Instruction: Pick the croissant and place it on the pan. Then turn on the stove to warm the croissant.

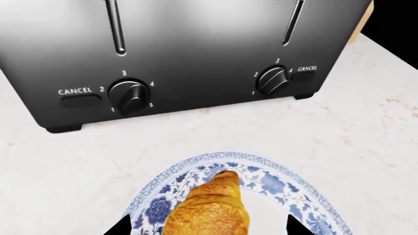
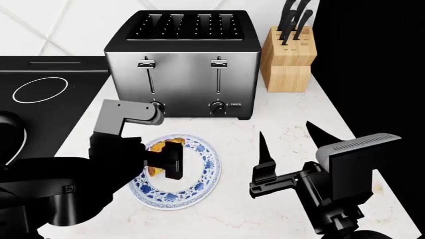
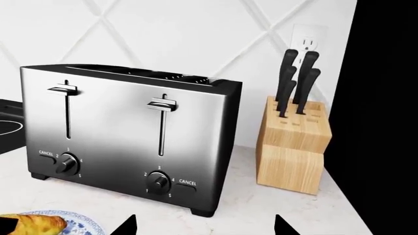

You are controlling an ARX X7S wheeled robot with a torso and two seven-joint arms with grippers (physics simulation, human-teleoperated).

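Observation:
The golden-brown croissant [image 1: 210, 210] lies on a white plate with a blue pattern [image 1: 274, 182]. My left gripper [image 1: 209, 226] is open, one fingertip on each side of the croissant with a gap on both sides. In the head view the left gripper [image 2: 162, 159] sits low over the plate [image 2: 202, 174] and covers most of the croissant [image 2: 157, 147]. My right gripper [image 2: 285, 132] is open with nothing in it, above the counter to the right of the plate. The stove's black cooktop [image 2: 40, 89] is at the left. A dark round rim [image 2: 10, 132] at the far left edge may be the pan.
A steel four-slot toaster [image 2: 186, 64] stands just behind the plate, close to the left gripper. A wooden knife block [image 2: 287, 62] stands at the back right. The marble counter [image 2: 279, 114] ends in blackness at the right. The stove's knobs are out of view.

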